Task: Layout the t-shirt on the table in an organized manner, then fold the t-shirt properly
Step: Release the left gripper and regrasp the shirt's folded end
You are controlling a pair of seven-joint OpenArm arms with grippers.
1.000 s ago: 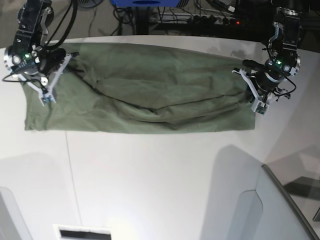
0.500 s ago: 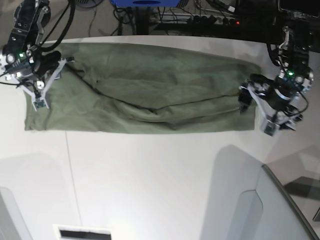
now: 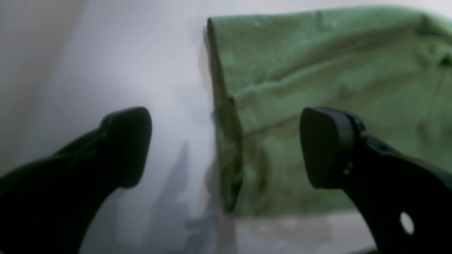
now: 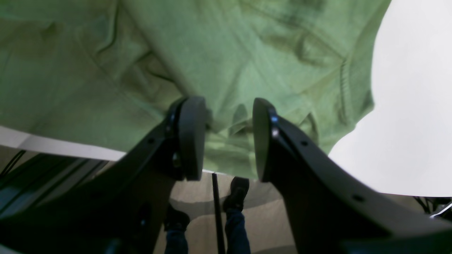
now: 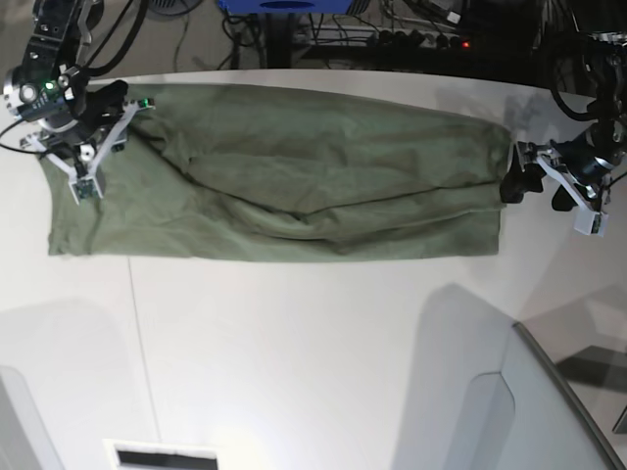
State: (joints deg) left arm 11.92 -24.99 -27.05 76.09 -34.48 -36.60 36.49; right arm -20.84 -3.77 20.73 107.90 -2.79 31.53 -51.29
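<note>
The olive-green t-shirt [image 5: 294, 186] lies folded in a long wrinkled band across the far half of the white table [image 5: 313, 343]. My left gripper [image 5: 552, 204] hovers just off the band's right end. In the left wrist view this gripper [image 3: 226, 148] is wide open. The t-shirt [image 3: 317, 70] shows its raised side edge below the gap, with nothing held. My right gripper [image 5: 103, 147] is over the band's left end. Up close, that right gripper [image 4: 227, 139] has its jaws partly apart, with puckered t-shirt [image 4: 106, 70] cloth right behind the gap.
A grey angled panel [image 5: 549, 411] rises at the near right corner. A dark slot [image 5: 162, 455] sits at the near edge. Cables and equipment [image 5: 392, 29] crowd the space behind the table. A person's legs [image 4: 240, 211] show beyond the table edge.
My left gripper has opened, let go of the shirt's right end and drawn away to the right. My right gripper shifted slightly toward the far edge over the left end, its jaws a little wider.
</note>
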